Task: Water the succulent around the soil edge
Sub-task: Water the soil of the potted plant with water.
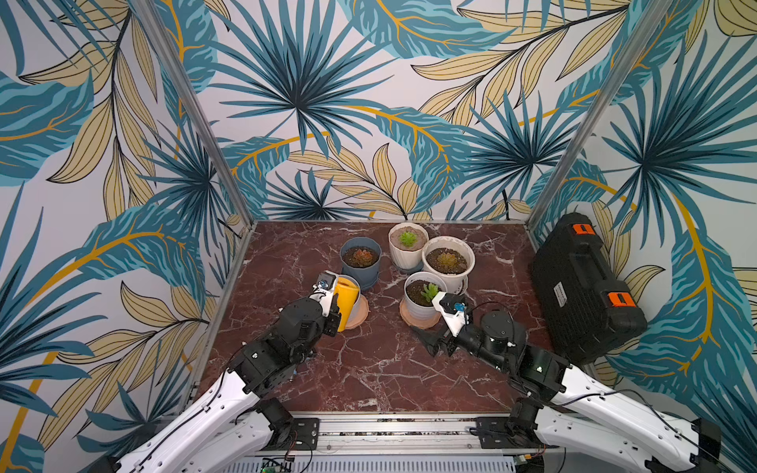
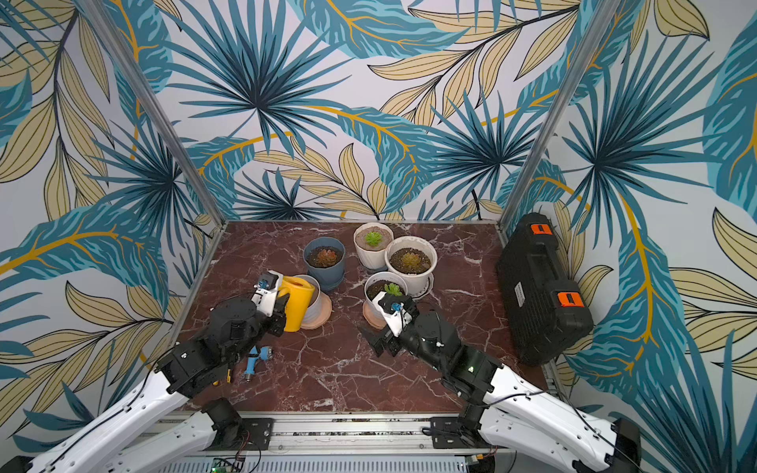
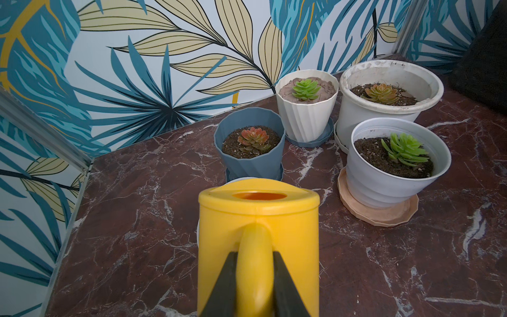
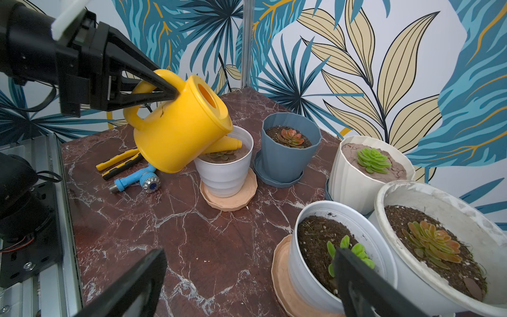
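Your left pincer (image 4: 173, 93) clamps the handle of the yellow watering can (image 4: 178, 129), tilting its spout (image 4: 229, 144) over what looks like the soil edge of the white pot (image 4: 223, 175), centre-left of frame, to spare the succulent (image 4: 219, 156). Your right pincer (image 4: 247, 258) gapes empty.

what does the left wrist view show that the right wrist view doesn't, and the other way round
Only the left wrist view: a corner of the black case.

Only the right wrist view: the spout tipped over the soil of a white pot, the pliers, the hose nozzle and the open right gripper.

Both: the watering can with the left gripper shut on its handle, the blue pot and the ribbed pot.
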Motion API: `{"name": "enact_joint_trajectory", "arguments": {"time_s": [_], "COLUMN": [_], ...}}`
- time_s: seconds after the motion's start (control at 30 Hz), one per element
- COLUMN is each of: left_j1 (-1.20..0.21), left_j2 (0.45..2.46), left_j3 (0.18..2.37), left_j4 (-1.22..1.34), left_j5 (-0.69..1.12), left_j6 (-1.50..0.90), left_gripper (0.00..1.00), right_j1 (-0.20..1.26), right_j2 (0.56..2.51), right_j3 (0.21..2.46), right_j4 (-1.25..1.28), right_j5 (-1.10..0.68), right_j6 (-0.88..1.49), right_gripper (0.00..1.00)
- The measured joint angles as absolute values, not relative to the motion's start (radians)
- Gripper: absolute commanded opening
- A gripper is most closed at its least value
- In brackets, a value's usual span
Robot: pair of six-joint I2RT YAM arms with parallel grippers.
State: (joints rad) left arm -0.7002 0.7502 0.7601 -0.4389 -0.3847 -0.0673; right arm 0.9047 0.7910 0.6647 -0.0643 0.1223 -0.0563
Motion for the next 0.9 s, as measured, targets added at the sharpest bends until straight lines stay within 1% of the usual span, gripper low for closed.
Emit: {"name": "enact_joint_trajectory", "arguments": {"time_s": [0.9], "left_j1": [-0.628], "left_j2": [0.788], "left_j3": [0.804], "left_j4": [-0.444], "left_j5": [-0.376], "left_j6": [-0.034], "left_gripper": [0.0], "right_j1": [0.905], "right_j2": [0.791], "right_j3": [0.665], "right_j4": [-0.064], "right_j5": [0.118], "right_j6": [-0.056], "right_gripper": [0.99]}}
